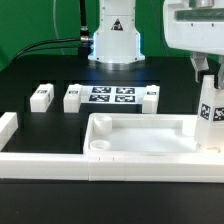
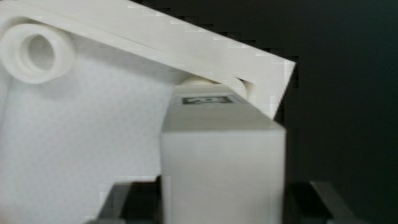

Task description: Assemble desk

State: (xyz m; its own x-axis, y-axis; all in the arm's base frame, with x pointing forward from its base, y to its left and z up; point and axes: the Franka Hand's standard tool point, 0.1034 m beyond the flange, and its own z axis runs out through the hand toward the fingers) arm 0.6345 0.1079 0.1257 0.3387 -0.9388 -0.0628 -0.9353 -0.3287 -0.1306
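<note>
The desk top, a white tray-like slab with a raised rim, lies at the front of the table. My gripper hangs at the exterior view's right, shut on a white tagged leg that it holds upright at the slab's right corner. In the wrist view the leg fills the gap between my two dark fingers, and its far end meets the corner of the desk top. A round socket shows in the slab's other corner. Whether the leg sits in a socket is hidden.
Three loose white legs lie behind the slab: one at the left, one and one on either side of the marker board. White border rails run along the front and left. The arm's base stands at the back.
</note>
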